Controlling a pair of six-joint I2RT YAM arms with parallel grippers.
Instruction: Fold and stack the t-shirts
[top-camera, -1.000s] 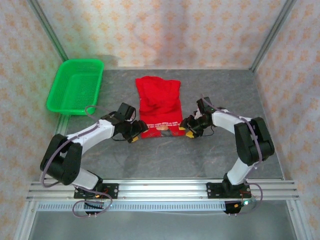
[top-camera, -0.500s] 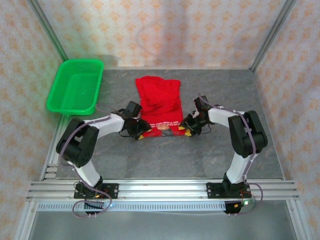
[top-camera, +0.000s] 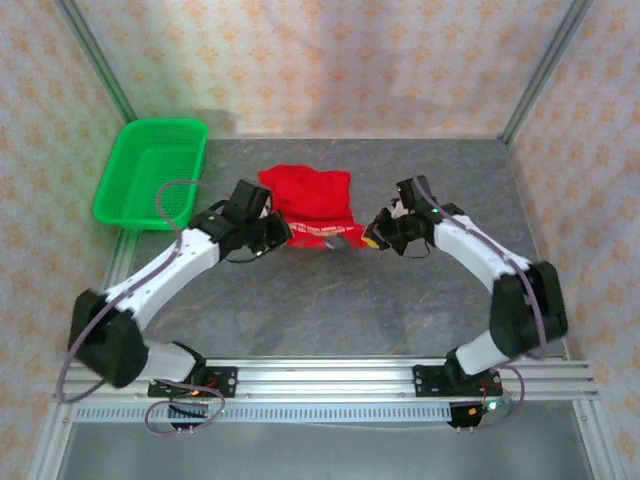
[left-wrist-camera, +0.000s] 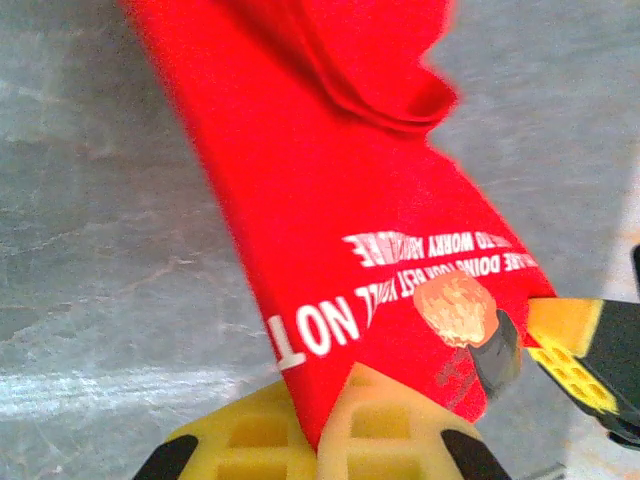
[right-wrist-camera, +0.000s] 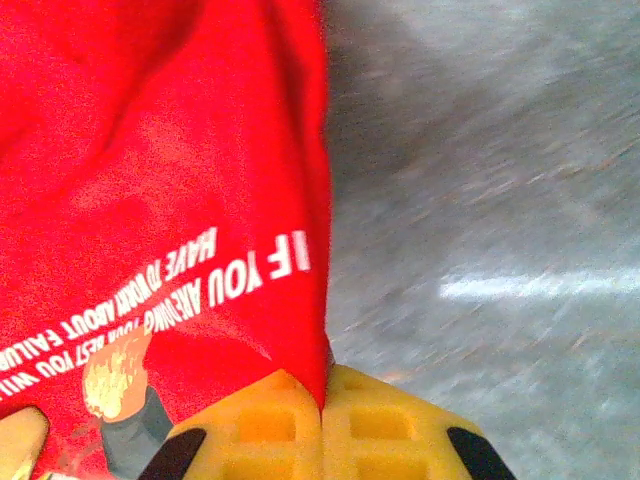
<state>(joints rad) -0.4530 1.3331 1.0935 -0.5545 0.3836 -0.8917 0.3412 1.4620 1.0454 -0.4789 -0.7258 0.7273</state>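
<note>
A red t-shirt (top-camera: 308, 192) lies mid-table, its near corners held by the left gripper (top-camera: 279, 233) and right gripper (top-camera: 372, 238), with a green basket (top-camera: 150, 175) far left.

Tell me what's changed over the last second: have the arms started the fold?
Yes. Both arms have carried the t-shirt's near hem away from their bases, toward the far wall, so the cloth now covers less of the table. The left gripper and right gripper are each shut on a hem corner. The green basket has not moved.
</note>
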